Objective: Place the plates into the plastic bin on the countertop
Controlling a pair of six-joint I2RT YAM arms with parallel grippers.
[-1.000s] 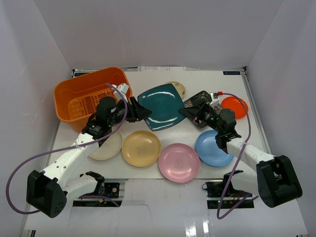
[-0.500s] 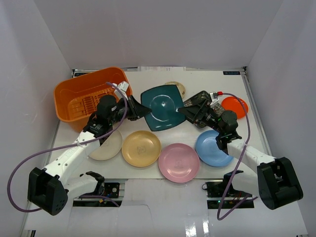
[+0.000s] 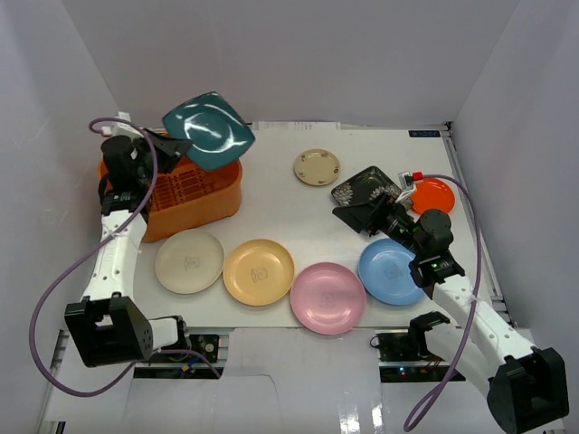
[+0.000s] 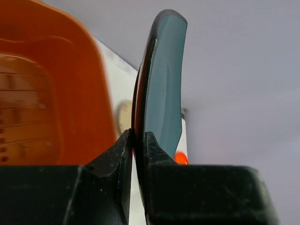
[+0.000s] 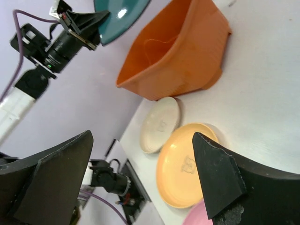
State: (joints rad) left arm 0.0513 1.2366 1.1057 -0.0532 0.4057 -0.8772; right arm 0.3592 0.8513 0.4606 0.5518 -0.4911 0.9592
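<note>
My left gripper (image 3: 169, 143) is shut on the edge of the square dark teal plate (image 3: 208, 129), which it holds tilted in the air above the orange plastic bin (image 3: 194, 194). In the left wrist view the plate (image 4: 161, 79) stands edge-on, pinched in the gripper (image 4: 136, 140). My right gripper (image 3: 360, 210) is open and empty, just in front of the square black floral plate (image 3: 366, 183). On the countertop lie the cream (image 3: 188, 261), yellow (image 3: 259, 271), pink (image 3: 327, 297), blue (image 3: 391, 271), orange-red (image 3: 434, 194) and small beige (image 3: 317, 166) plates.
White walls close in the countertop on three sides. The right wrist view looks past its spread fingers (image 5: 215, 173) at the bin (image 5: 178, 51), cream plate (image 5: 161, 123) and yellow plate (image 5: 187, 168). A purple cable (image 3: 54, 289) loops off the left arm.
The left arm has swung up and left, carrying the teal plate from the table's middle to above the bin. The right gripper has opened and pulled back slightly.
</note>
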